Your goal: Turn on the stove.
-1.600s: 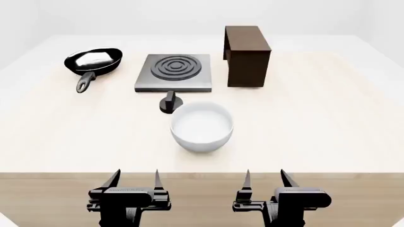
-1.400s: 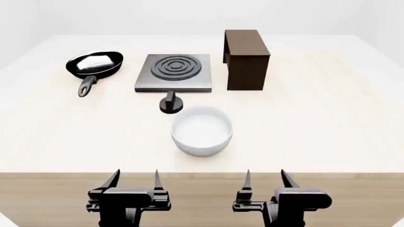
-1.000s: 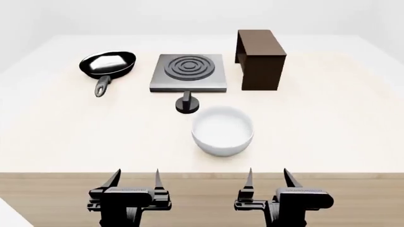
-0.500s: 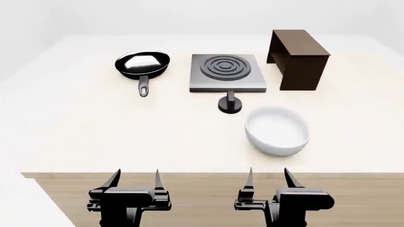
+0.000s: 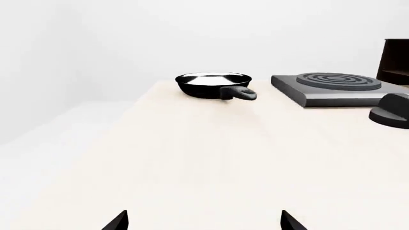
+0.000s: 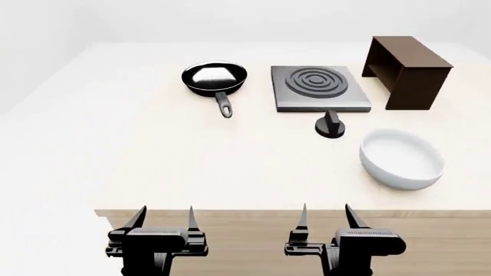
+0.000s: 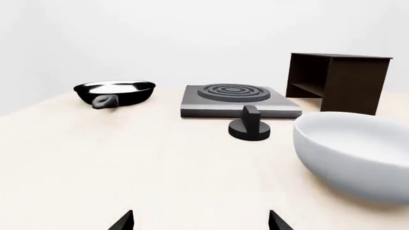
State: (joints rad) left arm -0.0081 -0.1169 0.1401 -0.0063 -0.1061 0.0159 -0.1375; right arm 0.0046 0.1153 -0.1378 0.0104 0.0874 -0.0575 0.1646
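Observation:
The stove (image 6: pixel 320 89) is a flat grey square slab with dark concentric burner rings, at the table's back right. Its black ridged knob (image 6: pixel 330 125) stands on the table just in front of it. The stove (image 7: pixel 234 98) and knob (image 7: pixel 250 125) show straight ahead in the right wrist view, and at the edge of the left wrist view, the stove (image 5: pixel 335 87) with the knob (image 5: pixel 391 111). My left gripper (image 6: pixel 163 219) and right gripper (image 6: pixel 325 217) are both open and empty, below the table's front edge, far from the knob.
A black frying pan (image 6: pixel 215 79) lies left of the stove, handle toward me. A brown wooden box (image 6: pixel 406 71) stands right of the stove. A white bowl (image 6: pixel 401 158) sits front right, near the knob. The table's left edge (image 6: pixel 100 172) is in view.
The view has swung left: stove, knob, pan, bowl and box have all shifted right in the head view. Both grippers stay open in the same place in the frame.

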